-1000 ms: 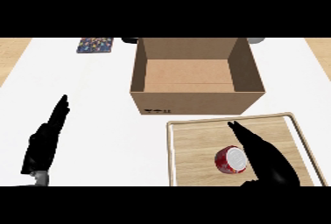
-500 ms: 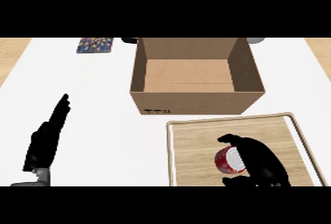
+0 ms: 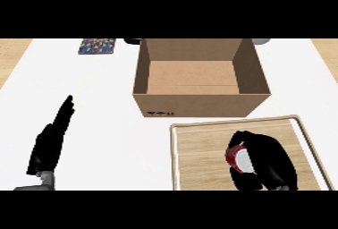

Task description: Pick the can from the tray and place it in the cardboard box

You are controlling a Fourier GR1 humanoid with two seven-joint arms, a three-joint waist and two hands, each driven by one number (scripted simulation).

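A: Boxes?
B: One cardboard box [image 3: 198, 105], far middle, open on top.
A: Trays?
B: One wooden tray [image 3: 198, 152], near right.
A: Cans?
B: One can [image 3: 239, 159], red and white, on that tray.
A: Hands?
B: Two. One left hand [image 3: 49, 145], near left; one right hand [image 3: 267, 161], near right, over the tray.
A: Anything else?
B: One patterned packet [image 3: 97, 46], far left. One dark shape [image 3: 132, 41] and one grey shape [image 3: 261, 40] at the far edge, either side of the box, too hidden to name. One white counter [image 3: 99, 89] under everything.
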